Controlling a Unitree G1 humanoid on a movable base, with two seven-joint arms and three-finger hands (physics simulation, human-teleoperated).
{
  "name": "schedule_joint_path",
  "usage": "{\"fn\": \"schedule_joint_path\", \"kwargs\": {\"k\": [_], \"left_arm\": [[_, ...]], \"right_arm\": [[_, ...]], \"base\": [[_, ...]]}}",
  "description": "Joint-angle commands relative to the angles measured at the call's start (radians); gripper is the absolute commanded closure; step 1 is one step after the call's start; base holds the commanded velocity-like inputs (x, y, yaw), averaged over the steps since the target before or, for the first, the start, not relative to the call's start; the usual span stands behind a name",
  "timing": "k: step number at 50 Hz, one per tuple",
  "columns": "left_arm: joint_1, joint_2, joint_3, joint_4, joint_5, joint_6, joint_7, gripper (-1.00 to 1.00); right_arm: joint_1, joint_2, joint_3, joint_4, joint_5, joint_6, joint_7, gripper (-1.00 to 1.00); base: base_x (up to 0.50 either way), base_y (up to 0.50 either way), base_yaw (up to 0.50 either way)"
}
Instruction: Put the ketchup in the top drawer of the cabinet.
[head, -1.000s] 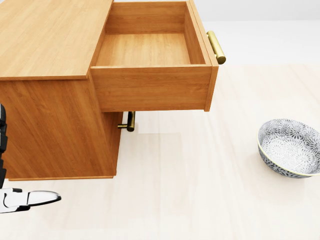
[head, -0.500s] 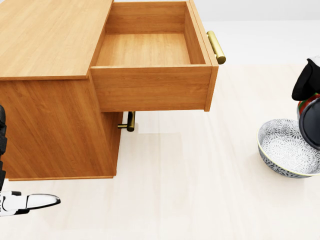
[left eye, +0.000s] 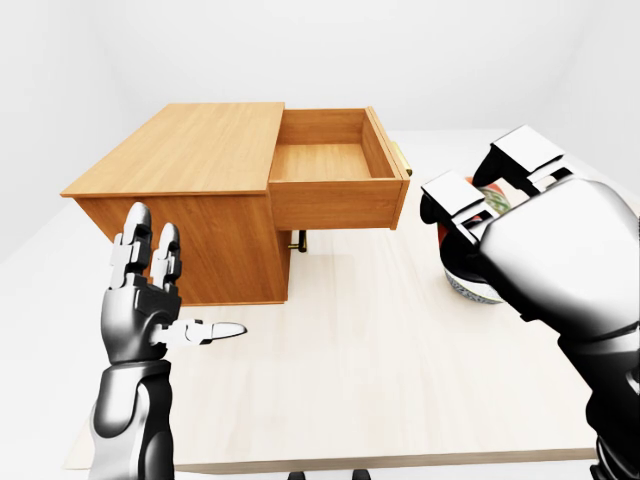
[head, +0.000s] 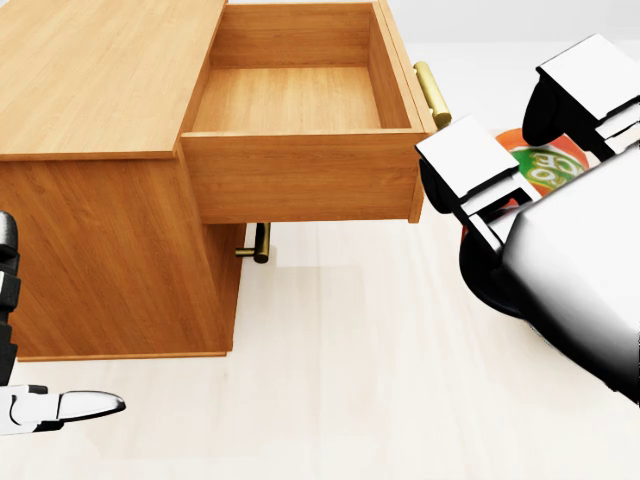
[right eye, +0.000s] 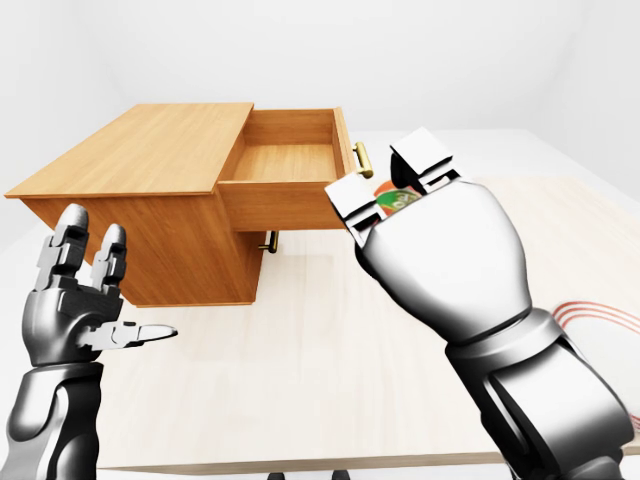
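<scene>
- Step in hand, as I judge it: carrying the ketchup (head: 540, 165) to the drawer (head: 290, 100). The bottle sits in the right hand (head: 545, 200), fingers (head: 465, 165) wrapped round it, only its red-and-green label showing between them.
- In the head view the ketchup is just right of the drawer's brass handle (head: 432, 94), outside the drawer and not yet over it.
- Next move, by my reading: bring the right hand leftward past the handle and the drawer's face, get the bottle above the opening, then lower and let go. The handle and face are the likely things to knock.
- The left hand (left eye: 150, 310) is free, fingers spread, holding nothing, low beside the cabinet (left eye: 180, 160).
- Drawer: pulled fully out, nothing in it, bare wood floor showing.
- A bowl (left eye: 465, 290) lies on the table (left eye: 380, 380) under the right hand; mostly hidden, so I cannot tell its contents.
- A lower drawer's handle (head: 260, 242) shows beneath; that drawer is closed.
</scene>
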Motion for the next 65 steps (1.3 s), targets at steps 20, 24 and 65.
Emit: {"fn": "schedule_joint_path", "kwargs": {"k": [20, 24, 65], "left_arm": [[0.011, -0.004, -0.003, 0.003, 0.005, 0.000, -0.006, -1.00], [0.010, -0.004, 0.002, -0.005, 0.001, 0.000, -0.005, -1.00], [0.001, 0.005, 0.011, 0.041, -0.007, 0.000, 0.001, -1.00]], "right_arm": [[-0.282, -0.122, 0.096, 0.128, 0.092, 0.000, 0.000, 1.00], [-0.366, -0.137, 0.109, 0.201, 0.128, 0.000, 0.000, 1.00], [-1.291, 0.182, -0.023, 1.876, 0.390, 0.000, 0.000, 1.00]], "base": [[0.00, 0.00, 0.00], [0.00, 0.00, 0.00], [0.00, 0.00, 0.00]]}}
